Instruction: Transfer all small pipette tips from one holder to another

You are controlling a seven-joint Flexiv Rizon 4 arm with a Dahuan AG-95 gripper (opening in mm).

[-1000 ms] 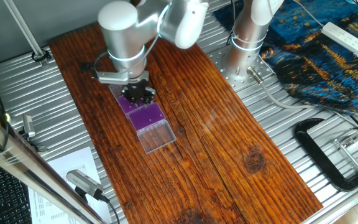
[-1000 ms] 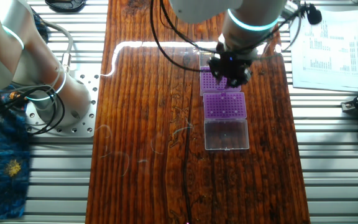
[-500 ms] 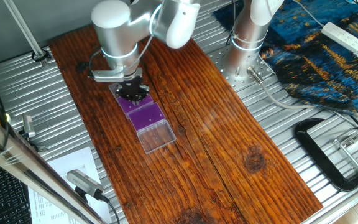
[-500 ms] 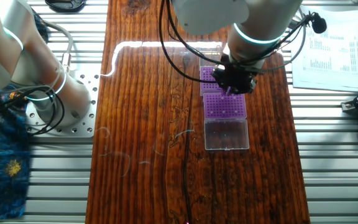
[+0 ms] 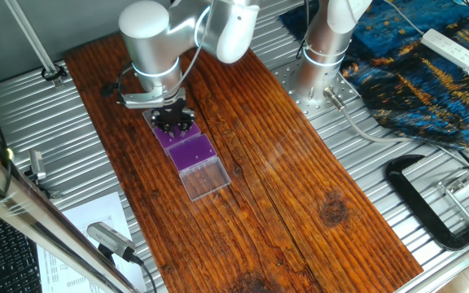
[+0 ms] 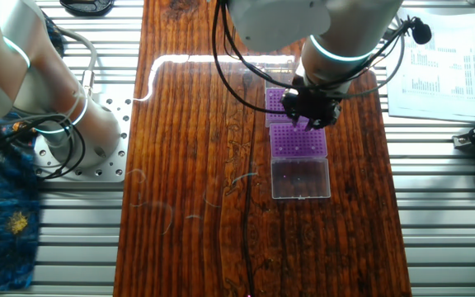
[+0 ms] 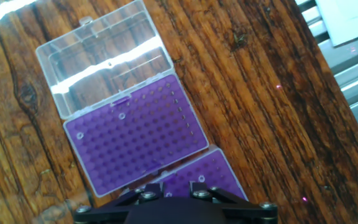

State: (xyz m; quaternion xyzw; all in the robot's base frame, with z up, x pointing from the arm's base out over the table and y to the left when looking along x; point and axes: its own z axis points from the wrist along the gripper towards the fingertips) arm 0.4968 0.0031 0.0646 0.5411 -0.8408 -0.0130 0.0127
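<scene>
Claw (image 6: 310,110) barely shifted over purple racks (image 6: 297,138).

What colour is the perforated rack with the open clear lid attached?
Purple. The perforated plastic rack shows best in the hand view, beside its clear hinged lid.

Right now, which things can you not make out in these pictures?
- Gripper fingertips: cut off by the hand view's bottom edge; small but visible in both fixed views.
- Small pipette tips: too tiny to find.
- Far purple rack: mostly covered by the gripper.
- Near purple rack: visible.
</scene>
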